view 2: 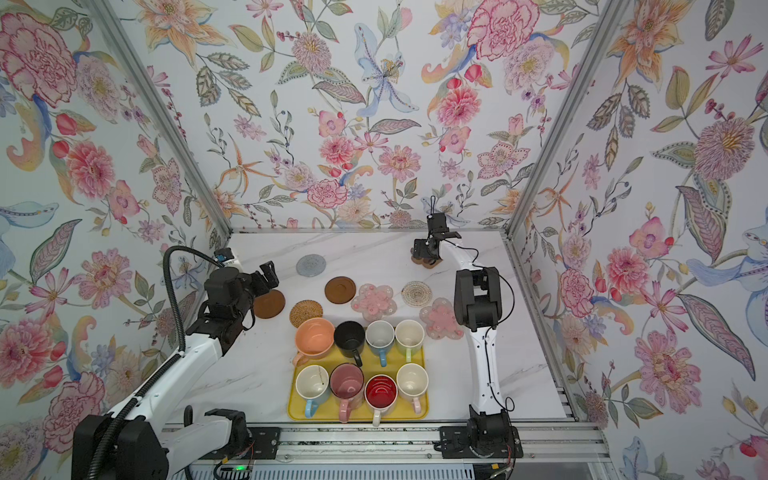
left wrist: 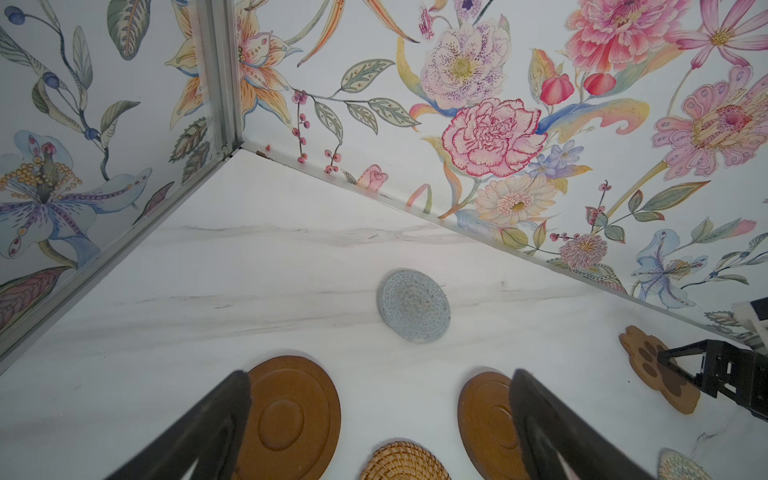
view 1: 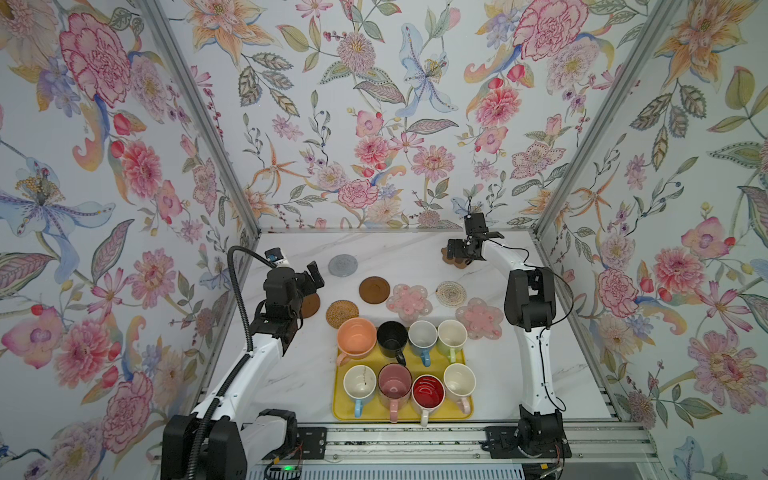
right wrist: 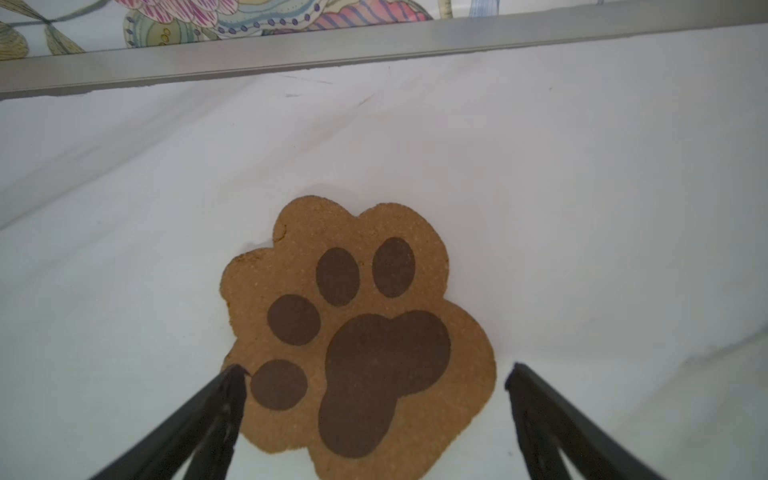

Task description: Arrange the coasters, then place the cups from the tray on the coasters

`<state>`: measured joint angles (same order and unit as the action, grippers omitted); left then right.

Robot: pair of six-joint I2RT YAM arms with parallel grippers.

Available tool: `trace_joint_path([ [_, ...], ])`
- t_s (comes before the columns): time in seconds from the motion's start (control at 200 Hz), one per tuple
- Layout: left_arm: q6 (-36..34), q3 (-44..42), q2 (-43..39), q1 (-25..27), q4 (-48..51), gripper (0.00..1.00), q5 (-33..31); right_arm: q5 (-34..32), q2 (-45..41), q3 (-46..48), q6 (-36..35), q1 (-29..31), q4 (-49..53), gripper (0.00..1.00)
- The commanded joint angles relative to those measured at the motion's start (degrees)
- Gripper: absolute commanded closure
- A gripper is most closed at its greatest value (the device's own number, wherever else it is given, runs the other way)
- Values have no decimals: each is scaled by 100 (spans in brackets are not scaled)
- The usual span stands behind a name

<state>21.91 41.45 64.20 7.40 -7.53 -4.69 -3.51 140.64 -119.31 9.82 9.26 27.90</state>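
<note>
The paw coaster (right wrist: 361, 332) is seen lying flat near the back rail (right wrist: 374, 54), low in the middle of the right wrist view. The right gripper (right wrist: 376, 370) is spread wide over it, nothing being held. If the coaster is to be left here, the arm should be raised straight up, so that it is not dragged. The left gripper (left wrist: 380, 374) is also wide and empty. Only in both top views are the cups (view 1: 423, 336) seen, all on the tray (view 1: 376, 413), lower middle.

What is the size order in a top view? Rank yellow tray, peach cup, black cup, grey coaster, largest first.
1. yellow tray
2. peach cup
3. black cup and grey coaster: about alike; the coaster lies farther from the camera, so unranked.
</note>
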Motion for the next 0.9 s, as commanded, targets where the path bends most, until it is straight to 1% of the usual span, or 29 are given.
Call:
trace_joint_path([
  [0.0,-59,120,-110,-47,76,2,19,378,105,-299,-153,-130,118,1],
  [0.07,-35,126,-124,-46,83,1,16,420,176,-376,-179,-179,125,1],
  [0.2,21,110,-161,-46,98,1,21,795,303,-584,-95,-305,180,1],
  [0.41,102,83,-202,-52,83,1,12,982,580,-1035,-66,-350,500,1],
  [0.896,129,100,-163,-44,50,1,56,975,820,-1269,230,-374,671,1],
])
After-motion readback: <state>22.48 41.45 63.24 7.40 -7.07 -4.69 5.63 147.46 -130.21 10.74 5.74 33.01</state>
